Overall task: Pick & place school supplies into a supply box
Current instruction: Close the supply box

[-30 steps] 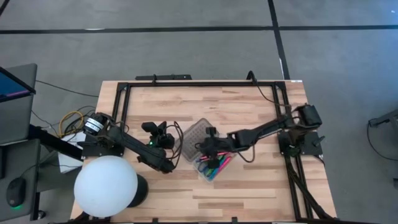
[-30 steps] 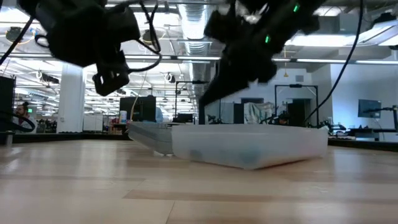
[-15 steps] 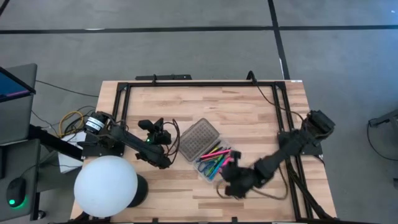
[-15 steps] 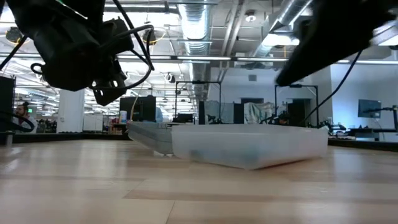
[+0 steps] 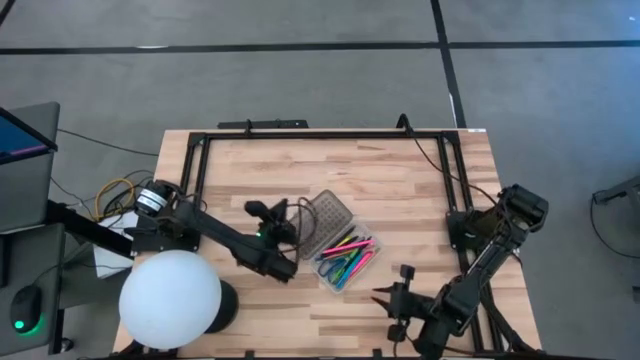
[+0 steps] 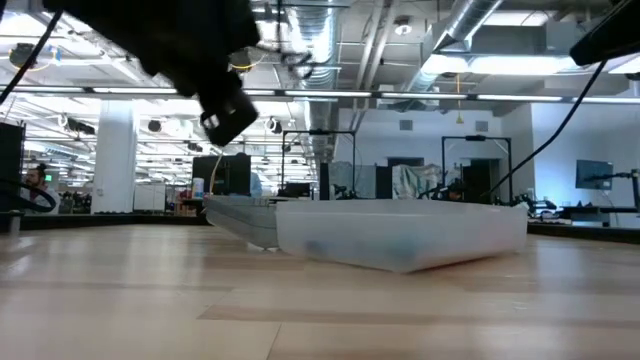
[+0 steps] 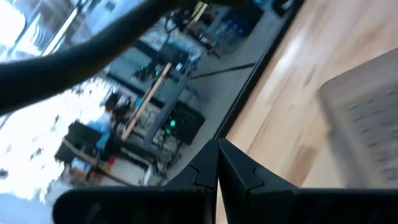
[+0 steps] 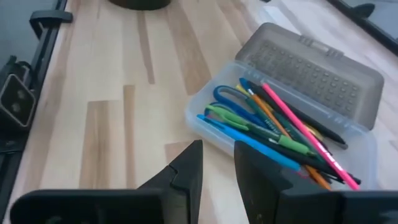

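**A:** High view, going from the left: a white sphere (image 5: 170, 300) sits at the table's (image 5: 400, 180) front-left corner, and the left gripper (image 5: 290, 232) is just past it. What is that gripper doing?

**B:** Its fingers are clenched together and hold nothing. It hovers right beside the left edge of the lid (image 5: 322, 218), though I can't tell whether it touches.

**A:** And the supply box (image 8: 200, 127)?

**B:** It is near the middle of the table, lying open. The grey grid-textured lid is folded back flat on its hinge, and the clear tray lies alongside it, on the side toward the right arm.

**A:** What's in the tray?

**B:** The school supplies (image 8: 273, 134), in a loose bundle. There are green and blue pens, an orange one and a pink pen (image 8: 298, 127) lying on top, with the blue scissors (image 8: 225, 96) at one end. I see nothing loose on the wood around the box, so I'd judge the filling is about finished.

**A:** So the step in hand is the lid?

**B:** Probably. The closed fingertips would do best getting under the lid's free edge, the one farthest from the hinge. From there they could sweep it over in an arc, slowly, because the tray is light and could skid. The pink pen rides high and may stop the lid from seating.

**A:** And farthest right?

**B:** The right gripper (image 8: 217, 165) is by the table's front edge, well apart from the box. Its fingers are spread and empty, and they point back toward the tray.
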Available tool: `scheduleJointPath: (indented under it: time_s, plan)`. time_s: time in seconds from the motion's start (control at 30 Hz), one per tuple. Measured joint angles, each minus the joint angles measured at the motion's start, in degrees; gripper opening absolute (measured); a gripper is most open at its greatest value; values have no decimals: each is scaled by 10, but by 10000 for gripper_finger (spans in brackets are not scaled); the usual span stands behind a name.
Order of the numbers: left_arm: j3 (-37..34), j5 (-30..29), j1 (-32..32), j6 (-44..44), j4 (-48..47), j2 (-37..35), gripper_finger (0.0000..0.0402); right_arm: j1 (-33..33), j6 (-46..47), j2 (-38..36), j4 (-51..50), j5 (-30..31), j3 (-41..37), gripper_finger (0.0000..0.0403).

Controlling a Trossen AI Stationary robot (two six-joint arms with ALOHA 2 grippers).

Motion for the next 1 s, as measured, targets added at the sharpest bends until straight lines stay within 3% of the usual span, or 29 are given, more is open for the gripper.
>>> scheduleJointPath:
  time_s: [0.1,0.17,0.23,0.33,0.37,0.47,0.6,0.67,0.8,0.87,0.93,1.0]
  plan:
    - [15,11,-8,200,138,0,0,-2,1,0,-6,4,-1,85]
    - [18,52,-8,347,235,0,0,-7,0,0,-7,3,-1,85]
    - [18,139,1,508,342,0,0,-11,-1,0,-7,-1,-1,85]
    - [18,339,22,715,471,0,0,-19,-2,0,-7,-9,-1,85]
    - [18,381,28,769,495,0,0,-21,-2,0,-7,-12,-1,85]
    - [18,377,50,883,547,-8,0,-22,-3,0,-6,-21,-1,85]
    - [18,378,107,937,559,-61,0,-19,-3,0,-6,-22,-1,85]
    - [18,443,138,933,554,-92,0,-16,-3,0,-6,-22,-1,85]
    - [19,675,211,917,520,-167,0,-15,-3,0,-6,-22,-1,85]
    - [19,753,260,901,473,-195,0,-14,-3,0,-5,-23,-1,85]
    - [18,782,314,868,422,-217,0,-14,-2,8,1,-22,-1,85]
    - [18,758,359,842,386,-236,0,-12,-5,18,-3,-24,-2,85]
